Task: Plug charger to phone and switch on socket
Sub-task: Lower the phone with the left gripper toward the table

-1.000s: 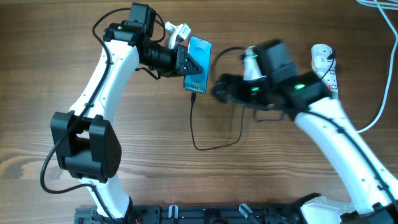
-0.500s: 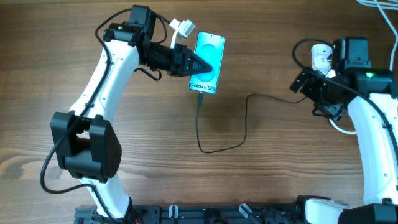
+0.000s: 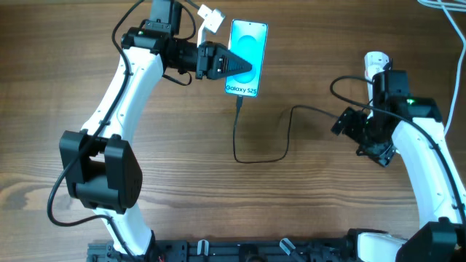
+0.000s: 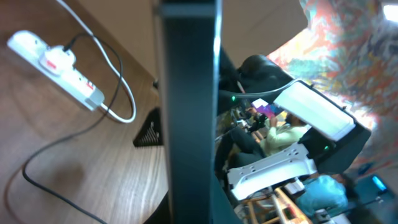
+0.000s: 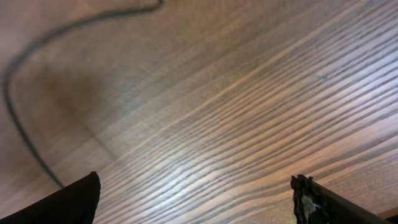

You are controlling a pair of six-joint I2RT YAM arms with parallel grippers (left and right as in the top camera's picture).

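Note:
My left gripper (image 3: 234, 64) is shut on the phone (image 3: 248, 42), gripping its left edge at the table's far middle. The screen is cyan, with the white "Galaxy S25" strip at the near end. In the left wrist view the phone (image 4: 186, 106) shows edge-on as a dark bar. The charger cable (image 3: 256, 159) joins the phone's near end, loops down and runs right toward the socket (image 3: 373, 62). My right arm mostly covers the socket. It shows whole in the left wrist view (image 4: 59, 65), with red markings and a white plug in it. My right gripper (image 3: 360, 136) is open and empty over bare wood (image 5: 199, 199).
A thick white cord (image 3: 453, 80) curves along the far right edge. A stretch of the black cable (image 5: 25, 124) lies at the upper left of the right wrist view. The left arm's base (image 3: 173, 249) stands at the near left.
My left gripper has carried the phone right and farther back, and the cable followed. My right arm swung from beside the phone to the right, then came slightly nearer beside the socket.

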